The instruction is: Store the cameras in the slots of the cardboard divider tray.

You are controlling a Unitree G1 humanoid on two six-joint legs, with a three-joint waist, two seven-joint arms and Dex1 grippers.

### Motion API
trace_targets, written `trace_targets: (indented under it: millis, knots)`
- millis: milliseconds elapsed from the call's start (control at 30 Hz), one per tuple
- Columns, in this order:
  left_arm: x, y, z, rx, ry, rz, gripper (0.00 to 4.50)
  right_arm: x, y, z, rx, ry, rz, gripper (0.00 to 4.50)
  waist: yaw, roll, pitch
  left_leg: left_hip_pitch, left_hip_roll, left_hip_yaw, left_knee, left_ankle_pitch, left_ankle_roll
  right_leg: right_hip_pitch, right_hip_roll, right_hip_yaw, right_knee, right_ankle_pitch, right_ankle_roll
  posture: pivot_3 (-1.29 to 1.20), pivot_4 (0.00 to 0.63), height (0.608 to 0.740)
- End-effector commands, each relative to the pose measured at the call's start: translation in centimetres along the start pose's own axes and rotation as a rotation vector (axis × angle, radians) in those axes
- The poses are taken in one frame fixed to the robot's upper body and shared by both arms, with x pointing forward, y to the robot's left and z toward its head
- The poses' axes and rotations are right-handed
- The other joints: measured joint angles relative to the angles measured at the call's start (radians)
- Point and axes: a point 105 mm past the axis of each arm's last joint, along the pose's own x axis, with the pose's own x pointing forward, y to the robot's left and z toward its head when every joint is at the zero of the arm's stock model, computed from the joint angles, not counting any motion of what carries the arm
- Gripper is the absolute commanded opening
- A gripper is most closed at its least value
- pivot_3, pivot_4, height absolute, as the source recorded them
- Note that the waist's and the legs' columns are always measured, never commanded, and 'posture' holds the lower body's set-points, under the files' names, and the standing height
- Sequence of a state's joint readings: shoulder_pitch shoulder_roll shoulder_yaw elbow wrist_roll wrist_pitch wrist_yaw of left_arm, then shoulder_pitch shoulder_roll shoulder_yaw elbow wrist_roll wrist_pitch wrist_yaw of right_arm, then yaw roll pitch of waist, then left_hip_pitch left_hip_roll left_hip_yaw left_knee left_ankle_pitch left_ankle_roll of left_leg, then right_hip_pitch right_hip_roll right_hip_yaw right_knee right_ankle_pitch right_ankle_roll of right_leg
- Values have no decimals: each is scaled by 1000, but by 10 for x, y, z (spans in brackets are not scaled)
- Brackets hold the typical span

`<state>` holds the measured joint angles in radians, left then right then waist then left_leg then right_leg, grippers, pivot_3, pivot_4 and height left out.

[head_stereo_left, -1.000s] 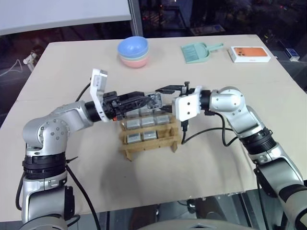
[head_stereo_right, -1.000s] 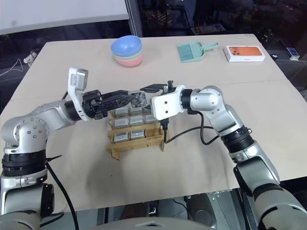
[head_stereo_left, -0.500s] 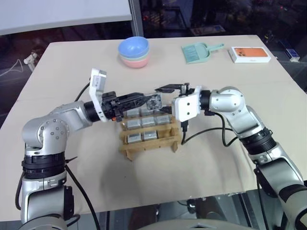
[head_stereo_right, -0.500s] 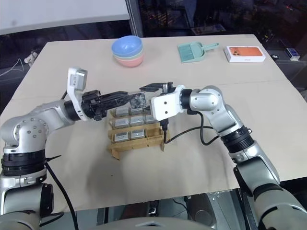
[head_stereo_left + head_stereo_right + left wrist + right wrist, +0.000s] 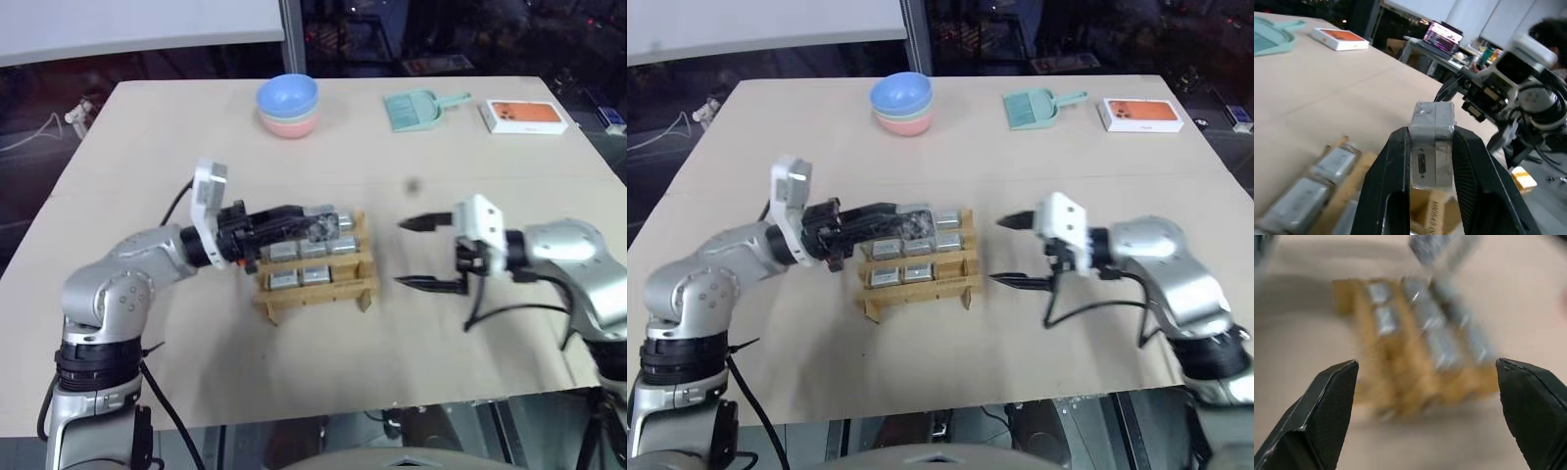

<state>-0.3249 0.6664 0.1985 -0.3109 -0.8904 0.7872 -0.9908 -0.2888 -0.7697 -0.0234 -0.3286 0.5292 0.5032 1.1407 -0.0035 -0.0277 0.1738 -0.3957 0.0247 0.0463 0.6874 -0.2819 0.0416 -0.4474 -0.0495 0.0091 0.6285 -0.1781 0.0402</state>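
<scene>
The cardboard divider tray (image 5: 318, 294) stands mid-table with several silver-grey cameras (image 5: 312, 250) in its slots. My left gripper (image 5: 315, 224) reaches in from the left and is shut on one more camera (image 5: 1435, 117), held just above the tray's far row. In the left wrist view the black fingers (image 5: 1396, 161) clamp its two sides. My right gripper (image 5: 416, 254) hovers to the right of the tray, open wide with nothing between its fingers (image 5: 1327, 401). The right wrist view looks at the blurred tray (image 5: 1400, 382).
Stacked blue, green and pink bowls (image 5: 288, 105) sit at the far middle of the table. A teal dustpan (image 5: 421, 108) and a white-and-orange phone box (image 5: 527, 116) lie at the far right. Bare tabletop lies in front of the tray and to its right.
My right gripper has opened, let go of the camera and swung away to the right of the tray. The left gripper keeps the camera over the tray. The head view has shifted.
</scene>
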Motion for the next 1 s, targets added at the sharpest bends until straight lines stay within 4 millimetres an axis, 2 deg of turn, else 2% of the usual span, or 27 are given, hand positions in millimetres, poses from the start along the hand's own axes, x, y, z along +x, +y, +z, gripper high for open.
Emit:
trace_targets:
  millis: [33, 100, 200, 333, 467, 600, 1000]
  knots:
    - [7, -14, 0, 119, -28, -10, 619, -41, 5, -16, 82, 36, -56, 4448, 2, 0, 0, 0, 0, 0, 0, 0, 0, 0, 0, 0, 0, 0, 0, 0, 150, 740]
    - [11, -18, -5, 152, -42, 4, 619, -63, 19, -31, 154, 72, -50, 4448, 8, 0, 0, 0, 0, 1, 0, 0, 0, 1, 0, 0, -1, -1, -1, 0, 150, 740]
    - [17, -21, -12, 210, -43, 10, 619, -86, 41, -36, 270, 76, -7, 4448, 12, 1, -1, 1, 0, 1, 0, 0, 0, 1, 1, 1, -1, 0, 1, 0, 150, 740]
    - [21, -19, -26, 275, -6, 10, 619, -107, 39, -33, 235, 28, -105, 4448, 10, 1, -1, 5, 0, 2, 0, 0, 0, 4, 2, 3, -1, -2, 1, 0, 150, 740]
    - [24, -11, -32, 310, -5, 37, 619, -114, 44, -27, 246, 2, -103, 4448, 16, 1, -1, 14, 0, 2, 0, 0, 1, 12, 2, 3, -1, -5, 2, 0, 150, 740]
    - [26, -7, -36, 355, -8, 47, 619, -124, 47, -22, 254, -12, -102, 4448, 16, 1, -1, 14, 1, 1, 0, 0, 1, 13, 2, 3, -2, -5, 2, 0, 150, 740]
    - [26, 3, -62, 383, 33, 115, 619, -123, 56, -12, 245, -66, -53, 4448, 17, 1, -1, 14, 1, 0, 0, -1, 2, 13, 2, 3, -3, -5, 2, 0, 150, 740]
